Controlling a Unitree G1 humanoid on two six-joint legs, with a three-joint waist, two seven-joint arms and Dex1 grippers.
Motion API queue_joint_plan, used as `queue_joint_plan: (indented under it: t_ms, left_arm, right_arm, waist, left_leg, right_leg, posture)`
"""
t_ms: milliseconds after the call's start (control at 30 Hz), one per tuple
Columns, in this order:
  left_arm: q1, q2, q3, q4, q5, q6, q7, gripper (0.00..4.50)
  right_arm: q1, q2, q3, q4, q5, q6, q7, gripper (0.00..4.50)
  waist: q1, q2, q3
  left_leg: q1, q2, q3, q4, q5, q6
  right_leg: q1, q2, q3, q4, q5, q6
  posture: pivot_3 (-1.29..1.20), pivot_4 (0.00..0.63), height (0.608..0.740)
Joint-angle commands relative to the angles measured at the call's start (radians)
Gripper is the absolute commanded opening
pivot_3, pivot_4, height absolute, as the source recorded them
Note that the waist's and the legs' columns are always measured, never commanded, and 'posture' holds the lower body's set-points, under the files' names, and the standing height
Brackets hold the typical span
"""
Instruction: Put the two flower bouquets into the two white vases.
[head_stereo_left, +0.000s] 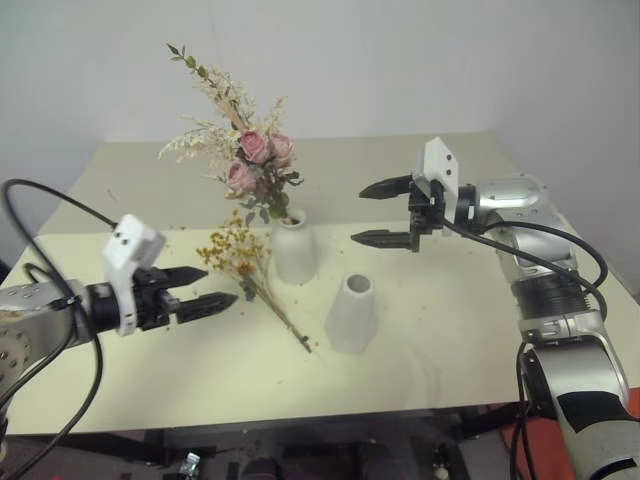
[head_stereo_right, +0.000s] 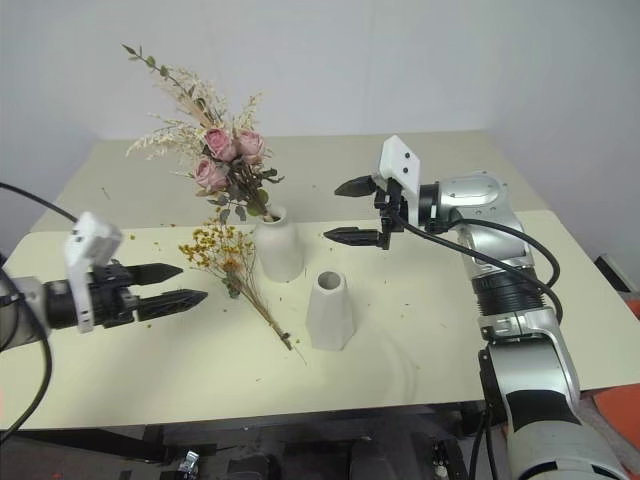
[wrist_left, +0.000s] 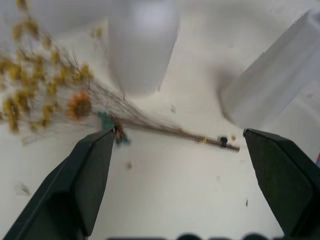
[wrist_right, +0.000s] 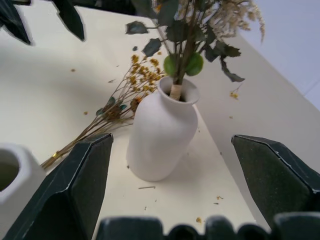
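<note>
The pink rose bouquet (head_stereo_left: 252, 155) stands upright in the rounded white vase (head_stereo_left: 294, 250) near the table's middle. A bouquet of small yellow flowers (head_stereo_left: 240, 258) lies flat on the table just left of that vase, its thin stems (head_stereo_left: 285, 320) running toward the front. The tapered white vase (head_stereo_left: 352, 312) stands empty in front and to the right. My left gripper (head_stereo_left: 205, 289) hovers open just left of the yellow bouquet, pointing at it. To the right of the rose vase, my right gripper (head_stereo_left: 385, 213) is open and holds nothing, pointing left toward it.
The cream table (head_stereo_left: 440, 350) carries small scattered flower crumbs. A second pale table (head_stereo_left: 140, 180) adjoins behind, against a plain wall. Open tabletop lies to the right and in front of both vases.
</note>
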Motion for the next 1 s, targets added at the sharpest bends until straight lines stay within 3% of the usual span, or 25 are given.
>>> queue_joint_plan:
  t_ms: [33, 267, 700, 1000]
  left_arm:
    - [-0.102, -0.088, -0.05, 0.06, -0.032, 0.21, 0.223, 4.5]
    - [-0.218, -0.197, -0.149, 0.283, -0.166, 0.218, 0.584, 4.5]
    - [-0.432, -0.422, -0.213, 0.607, -0.333, 0.218, 1.078, 4.5]
    - [-0.456, -0.412, -0.322, 0.685, -0.501, 0.218, 1.221, 4.5]
  right_arm:
    - [-0.012, -0.041, -0.061, 0.004, 0.051, -0.058, 0.066, 4.47]
    - [0.016, -0.101, -0.114, 0.016, 0.148, -0.08, 0.236, 4.47]
    - [0.081, -0.141, -0.123, -0.05, 0.196, -0.069, 0.245, 4.47]
    - [0.143, -0.14, -0.139, -0.12, 0.215, -0.045, 0.204, 4.47]
  waist:
    - [0.002, -0.001, 0.0]
    - [-0.001, -0.001, 0.0]
    - [0.014, -0.001, -0.001]
    - [0.011, -0.001, -0.001]
  left_leg:
    - [0.0, 0.0, 0.0, 0.0, 0.0, 0.0]
    - [-0.001, 0.0, -0.001, -0.001, 0.0, 0.0]
    - [-0.001, -0.003, -0.001, 0.0, 0.001, -0.002]
    - [-0.001, -0.003, -0.001, 0.0, 0.001, -0.003]
  right_leg:
    - [0.0, 0.0, 0.0, 0.0, 0.0, 0.0]
    - [-0.002, 0.0, 0.0, 0.001, 0.005, -0.008]
    - [-0.001, -0.002, 0.0, 0.001, 0.005, -0.008]
    - [-0.001, -0.002, 0.001, 0.001, 0.005, -0.008]
  posture:
    - [0.0, 0.15, 0.74]
    - [0.0, 0.15, 0.74]
    - [0.0, 0.15, 0.74]
    - [0.0, 0.15, 0.74]
